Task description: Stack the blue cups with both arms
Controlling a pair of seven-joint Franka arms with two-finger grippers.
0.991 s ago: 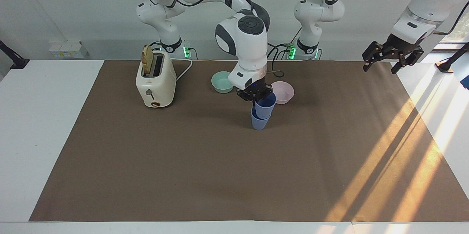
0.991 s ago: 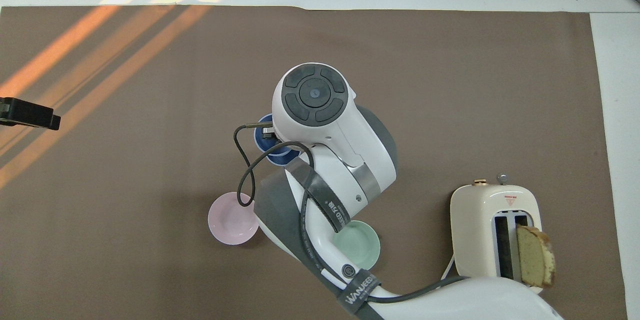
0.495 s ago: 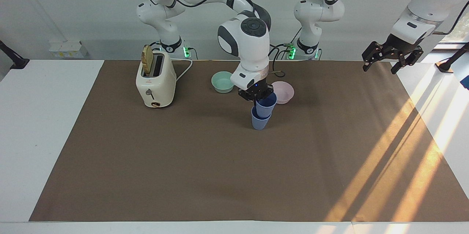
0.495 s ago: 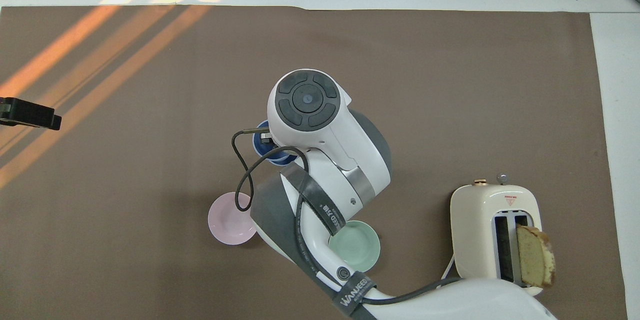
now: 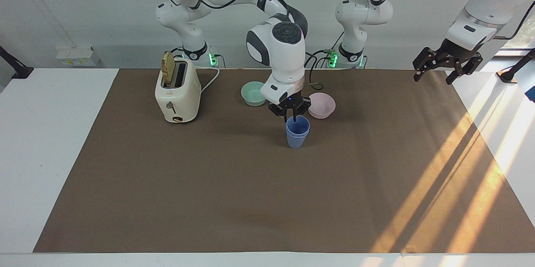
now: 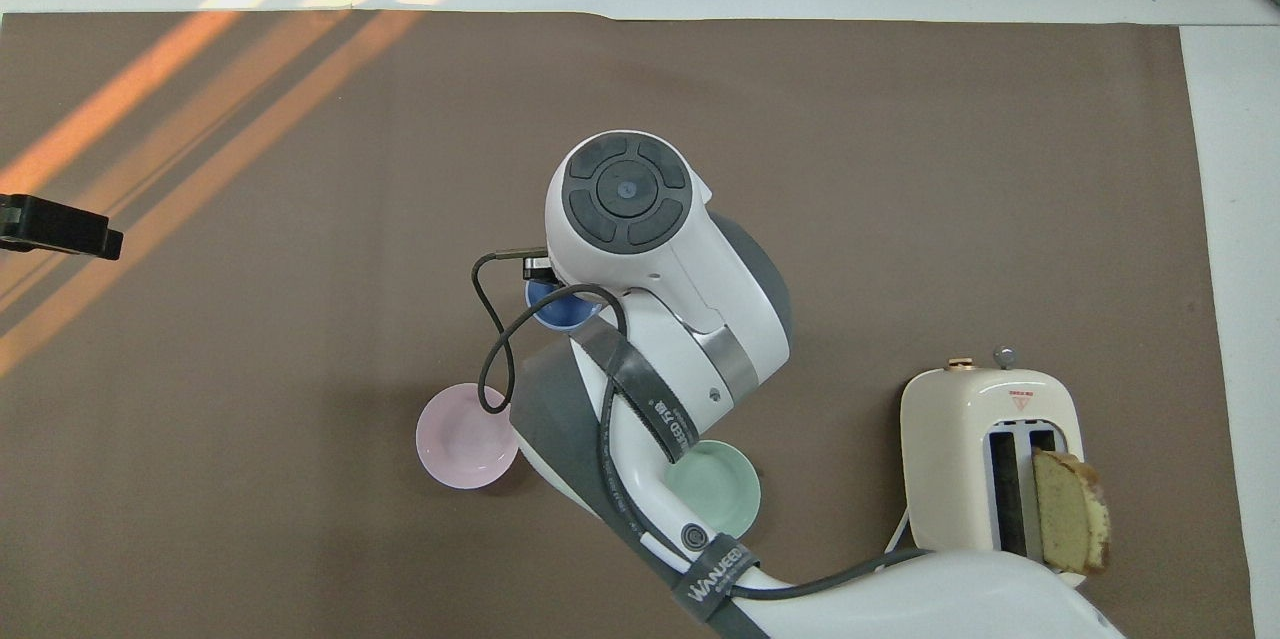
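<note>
The two blue cups stand nested, one inside the other, upright on the brown mat near the middle of the table. In the overhead view only a part of their rim shows under the right arm's wrist. My right gripper hangs just over the stack's rim, open, with one fingertip dipping toward the mouth of the cups. My left gripper is open and empty, raised over the mat's edge at the left arm's end of the table, and waits; its tip shows in the overhead view.
A pale pink bowl and a mint-green bowl sit nearer to the robots than the cups, one on each side of the right arm's wrist. A cream toaster with a bread slice stands toward the right arm's end.
The upper cup, held tilted in the lower cup's mouth before, has dropped fully into it. The right gripper has let go and sits just above. The left arm has not moved.
</note>
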